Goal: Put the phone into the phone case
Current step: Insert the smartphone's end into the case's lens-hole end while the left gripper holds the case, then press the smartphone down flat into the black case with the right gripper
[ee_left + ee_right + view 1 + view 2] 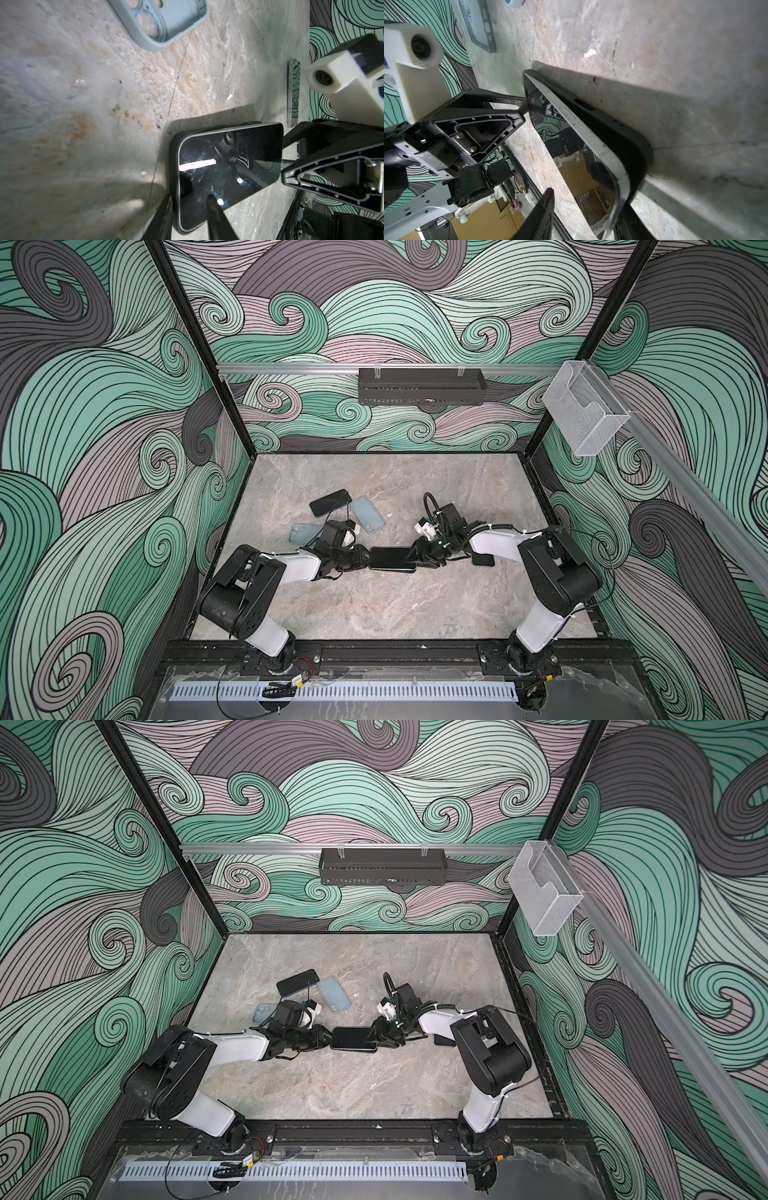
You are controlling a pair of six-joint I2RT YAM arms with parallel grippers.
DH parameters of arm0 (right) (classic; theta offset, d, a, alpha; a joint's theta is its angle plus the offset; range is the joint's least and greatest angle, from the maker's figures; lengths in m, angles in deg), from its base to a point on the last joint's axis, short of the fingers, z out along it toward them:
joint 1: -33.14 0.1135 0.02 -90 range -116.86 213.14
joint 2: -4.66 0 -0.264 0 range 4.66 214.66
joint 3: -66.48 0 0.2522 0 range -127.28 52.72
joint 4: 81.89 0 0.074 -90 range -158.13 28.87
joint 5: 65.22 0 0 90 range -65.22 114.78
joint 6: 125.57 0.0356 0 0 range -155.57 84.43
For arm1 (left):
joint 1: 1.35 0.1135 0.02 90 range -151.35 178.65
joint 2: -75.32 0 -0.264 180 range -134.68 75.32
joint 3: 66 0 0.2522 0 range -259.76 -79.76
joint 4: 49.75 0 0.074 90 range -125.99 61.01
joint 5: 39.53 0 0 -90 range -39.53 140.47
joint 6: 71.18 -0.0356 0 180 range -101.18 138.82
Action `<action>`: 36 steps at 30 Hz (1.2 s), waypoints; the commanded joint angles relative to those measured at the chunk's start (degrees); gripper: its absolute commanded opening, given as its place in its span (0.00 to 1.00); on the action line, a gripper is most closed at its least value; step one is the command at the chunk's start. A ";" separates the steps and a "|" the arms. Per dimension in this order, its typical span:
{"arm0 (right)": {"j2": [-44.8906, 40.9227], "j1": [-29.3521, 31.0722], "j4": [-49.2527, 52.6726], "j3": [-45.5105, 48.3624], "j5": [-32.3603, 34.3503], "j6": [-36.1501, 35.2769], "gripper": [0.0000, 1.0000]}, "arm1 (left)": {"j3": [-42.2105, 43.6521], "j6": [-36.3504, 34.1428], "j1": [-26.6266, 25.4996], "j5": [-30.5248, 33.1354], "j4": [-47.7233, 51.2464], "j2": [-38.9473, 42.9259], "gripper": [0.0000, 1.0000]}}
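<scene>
Phone lies screen-up at the middle of the table, set in a black case with one silver long side riding above the case wall. At its left end, the left hand has one finger over the glass and the other outside the case edge; I cannot tell if they pinch. At its right end, the right hand stands with fingers apart, astride the phone.
</scene>
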 commanded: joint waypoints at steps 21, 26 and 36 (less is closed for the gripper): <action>-4.44 1.39 15.55 -4.76 18.13 -9.05 0.41 | -1.11 2.53 -5.75 -0.42 1.06 0.72 0.31; -3.54 2.47 17.12 -5.23 20.87 -10.16 0.37 | -3.91 3.05 -6.17 5.88 9.61 2.10 0.31; -3.11 3.48 18.35 -5.10 24.10 -11.32 0.33 | -5.60 3.31 -6.17 5.70 9.14 -0.71 0.34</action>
